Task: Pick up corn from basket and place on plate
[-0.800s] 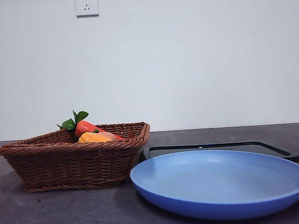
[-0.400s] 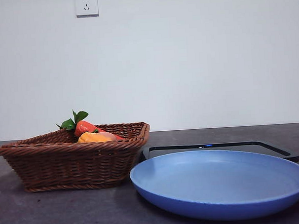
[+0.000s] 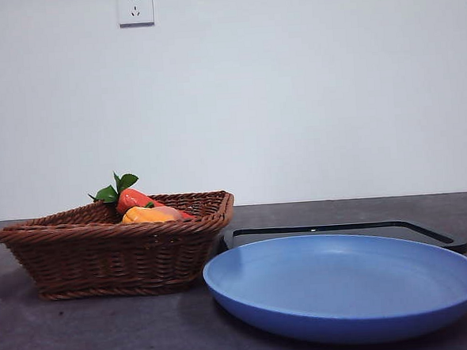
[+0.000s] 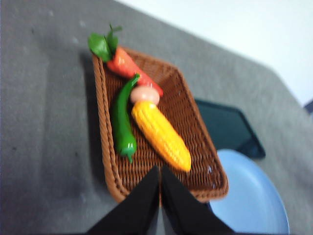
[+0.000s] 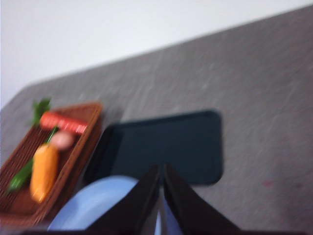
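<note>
- You are looking at a dark grey table (image 3: pixel 108 333) in front of a plain white wall (image 3: pixel 292 100) that carries a power socket (image 3: pixel 135 6).
- Your corn (image 4: pixel 160 134) lies in the wicker basket (image 4: pixel 205 169), resting lengthwise on the woven floor.
- One end of the cob touches a tan egg-like piece (image 4: pixel 145 94); a green chili pepper (image 4: pixel 122 125) lies just beside the cob, along its length.
- A red-orange carrot (image 4: pixel 128 67) with green leaves (image 4: pixel 101 44) sits at the basket's far end, beyond the egg-like piece.
- The light blue plate (image 3: pixel 343 283) stands just beside the basket, with nothing on it.
- A flat black tray (image 3: pixel 344 232) lies behind the plate, close to the basket's corner.
- Your left gripper (image 4: pixel 159 176) hovers short of the basket, on the near side, its black jaws pressed together and holding nothing.
- Your right gripper (image 5: pixel 160 181) is held up short of the plate, on the near side, jaws likewise closed on nothing.
- In the front view, neither arm shows.
</note>
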Tool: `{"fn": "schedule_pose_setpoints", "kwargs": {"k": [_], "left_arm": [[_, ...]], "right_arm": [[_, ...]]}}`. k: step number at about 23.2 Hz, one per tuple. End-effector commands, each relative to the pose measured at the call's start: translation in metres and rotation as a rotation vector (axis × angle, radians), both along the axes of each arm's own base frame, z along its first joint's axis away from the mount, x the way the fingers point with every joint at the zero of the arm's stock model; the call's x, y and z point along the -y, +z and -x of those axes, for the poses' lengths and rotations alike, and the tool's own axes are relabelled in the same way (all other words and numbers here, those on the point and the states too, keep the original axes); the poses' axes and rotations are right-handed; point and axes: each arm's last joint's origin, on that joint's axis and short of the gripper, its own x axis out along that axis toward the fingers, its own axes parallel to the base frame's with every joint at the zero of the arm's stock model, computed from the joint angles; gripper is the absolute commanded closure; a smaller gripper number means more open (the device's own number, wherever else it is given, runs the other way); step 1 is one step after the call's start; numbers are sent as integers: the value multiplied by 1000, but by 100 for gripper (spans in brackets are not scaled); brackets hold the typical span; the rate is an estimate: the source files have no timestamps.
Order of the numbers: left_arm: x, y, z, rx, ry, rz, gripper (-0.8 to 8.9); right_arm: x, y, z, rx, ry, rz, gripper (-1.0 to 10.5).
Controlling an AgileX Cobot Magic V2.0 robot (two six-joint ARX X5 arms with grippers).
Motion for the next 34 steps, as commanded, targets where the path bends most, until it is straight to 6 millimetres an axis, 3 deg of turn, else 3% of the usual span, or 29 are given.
{"fn": "schedule_pose_setpoints", "kwargs": {"k": [1, 9, 15, 18, 20, 21, 24, 29, 34], "left_arm": [[0, 11, -5, 0, -63, -87, 807], [9, 15, -19, -136, -206, -138, 807], [16, 8, -24, -200, -282, -156, 793], [16, 8, -24, -196, -282, -156, 621], [16, 9, -25, -189, -282, -157, 466], [16, 9, -25, -190, -281, -156, 441], [16, 9, -25, -191, -280, -154, 438], [16, 10, -26, -180, -273, -148, 438], [16, 10, -26, -180, -274, -148, 438]], "right_arm": [[-3, 13, -7, -50, 103, 75, 945], [-17, 25, -28, -342, 323, 161, 945], [-29, 17, -42, -425, 399, 198, 945], [-29, 17, -43, -431, 402, 198, 897], [-29, 17, -44, -425, 401, 197, 719], [-29, 17, -44, -424, 398, 194, 652], [-30, 15, -49, -443, 388, 179, 637], [-37, 0, -76, -523, 403, 171, 637], [-48, -29, -116, -613, 414, 188, 637]]}}
